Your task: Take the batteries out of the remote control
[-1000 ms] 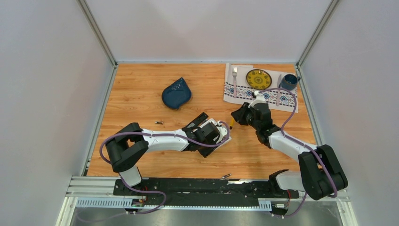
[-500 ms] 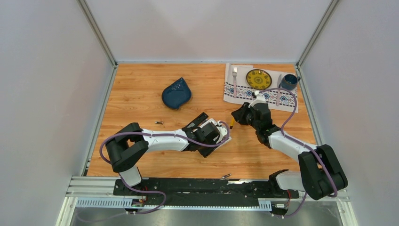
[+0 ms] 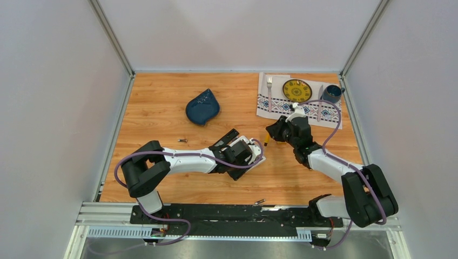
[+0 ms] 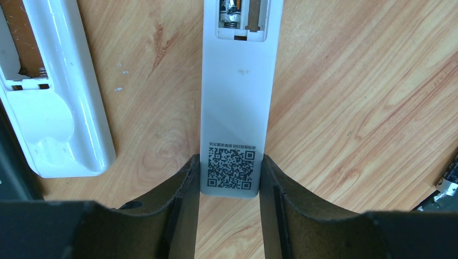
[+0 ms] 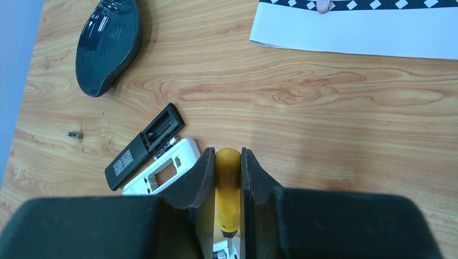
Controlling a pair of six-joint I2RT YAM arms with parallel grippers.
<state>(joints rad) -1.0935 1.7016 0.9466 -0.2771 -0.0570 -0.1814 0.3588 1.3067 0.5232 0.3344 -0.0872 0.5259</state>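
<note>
Your left gripper (image 4: 229,168) pinches the white remote (image 4: 237,97) by its QR end, mid-table; a battery (image 4: 231,8) sits in its open bay (image 4: 254,13). Your right gripper (image 5: 228,162) clamps the orange-handled screwdriver (image 5: 227,186). Expect a light, slick, rigid cell: lever the end opposite the spring (image 4: 229,23).

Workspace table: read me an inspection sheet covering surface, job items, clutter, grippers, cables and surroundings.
Surface: wooden table, no damage seen.
Job's things: white remote, back open, one battery inside; loose battery on table; black remote, cover off.
Clutter: blue dish; placemat with plate, fork, mug.
Grippers: left gripper clamps white remote; right gripper shut on orange screwdriver.
Cables: purple cable looped along each arm.
Surroundings: grey walls; metal rail at near edge.
</note>
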